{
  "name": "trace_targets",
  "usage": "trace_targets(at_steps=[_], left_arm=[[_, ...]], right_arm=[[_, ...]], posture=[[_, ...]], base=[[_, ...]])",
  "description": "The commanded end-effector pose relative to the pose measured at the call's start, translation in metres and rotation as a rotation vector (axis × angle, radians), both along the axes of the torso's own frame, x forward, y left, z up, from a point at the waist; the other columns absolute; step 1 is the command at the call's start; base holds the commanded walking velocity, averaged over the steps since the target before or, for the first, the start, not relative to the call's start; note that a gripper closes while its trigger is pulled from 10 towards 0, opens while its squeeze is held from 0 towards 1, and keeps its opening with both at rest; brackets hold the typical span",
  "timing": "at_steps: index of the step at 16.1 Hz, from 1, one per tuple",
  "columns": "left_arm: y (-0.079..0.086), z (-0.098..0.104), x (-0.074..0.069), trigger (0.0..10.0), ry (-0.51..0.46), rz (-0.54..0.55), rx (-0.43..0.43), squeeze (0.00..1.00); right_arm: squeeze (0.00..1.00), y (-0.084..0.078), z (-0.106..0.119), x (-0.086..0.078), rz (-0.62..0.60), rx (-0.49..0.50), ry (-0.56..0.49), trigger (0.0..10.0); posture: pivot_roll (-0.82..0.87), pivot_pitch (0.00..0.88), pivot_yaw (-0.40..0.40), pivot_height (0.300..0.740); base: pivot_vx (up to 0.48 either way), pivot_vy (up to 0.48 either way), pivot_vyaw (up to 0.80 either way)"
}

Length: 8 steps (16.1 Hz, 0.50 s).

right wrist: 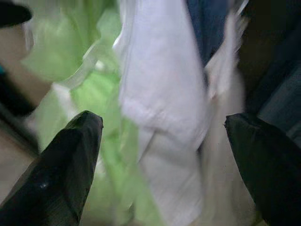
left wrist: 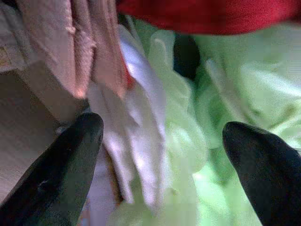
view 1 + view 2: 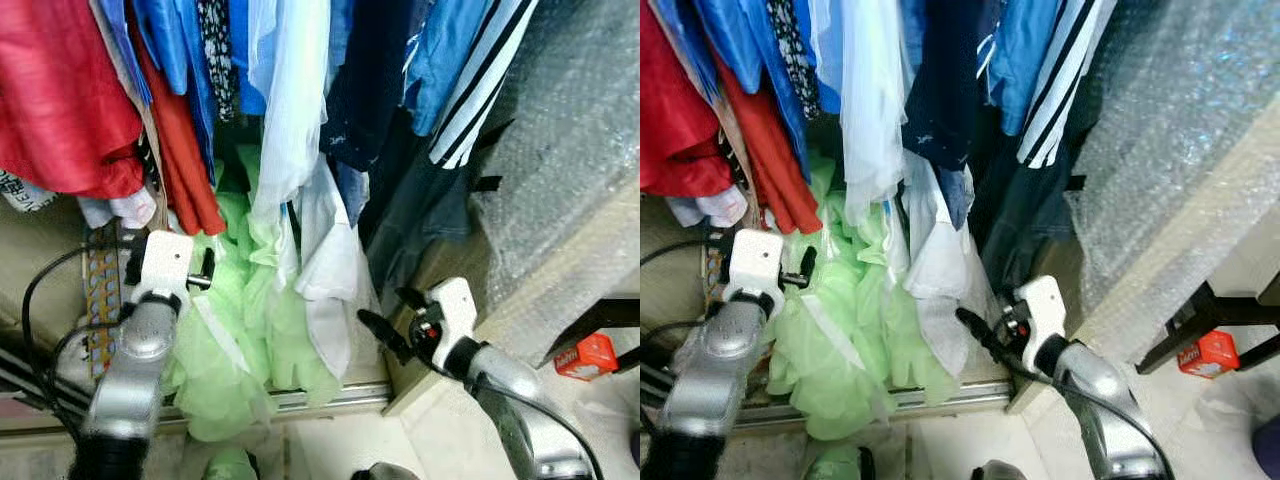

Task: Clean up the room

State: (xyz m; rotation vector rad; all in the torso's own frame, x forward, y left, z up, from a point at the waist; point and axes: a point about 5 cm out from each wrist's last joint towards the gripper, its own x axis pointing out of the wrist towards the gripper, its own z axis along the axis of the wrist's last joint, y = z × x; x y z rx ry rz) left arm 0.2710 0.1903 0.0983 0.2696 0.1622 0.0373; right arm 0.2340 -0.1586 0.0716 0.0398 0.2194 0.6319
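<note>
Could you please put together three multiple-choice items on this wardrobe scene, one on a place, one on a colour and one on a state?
1. Where is the small red box?
A. on the floor to the robot's right
B. hanging among the clothes
C. in the left gripper

2. What colour is the gauzy garment that reaches down to the wardrobe track?
A. black
B. light green
C. orange

3. How do the right gripper's fingers stand?
A. shut on a sleeve
B. open, holding nothing
C. shut on the red box

Answers: 1 A, it lies low beside a dark frame; 2 B, pale green folds; 3 B, fingertips wide apart before the white garment.
</note>
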Motion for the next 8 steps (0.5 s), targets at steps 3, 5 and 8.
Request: trace_targets(at_steps=[3, 5, 8], left_arm=[[0.004, 0.003, -0.010, 10.0, -0.035, 0.032, -0.043, 0.00], [0.004, 0.000, -0.017, 10.0, -0.018, 0.035, -0.066, 0.00], [-0.006, 0.003, -0.021, 10.0, -0.023, -0.001, -0.094, 0.00]], right_arm=[[0.00, -0.005, 0.013, -0.007, -0.150, -0.057, -0.150, 10.0], [0.00, 0.002, 0.021, -0.012, -0.170, -0.059, -0.167, 10.0], [0.00, 0.008, 0.029, -0.006, -0.181, -0.047, -0.203, 10.0]], posture=[[-0.03, 0.000, 0.000, 0.740], [-0.03, 0.000, 0.007, 0.740], [-0.02, 0.000, -0.002, 0.740]], base=[[0.000, 0.000, 0.00], [0.000, 0.000, 0.00], [0.000, 0.000, 0.00]])
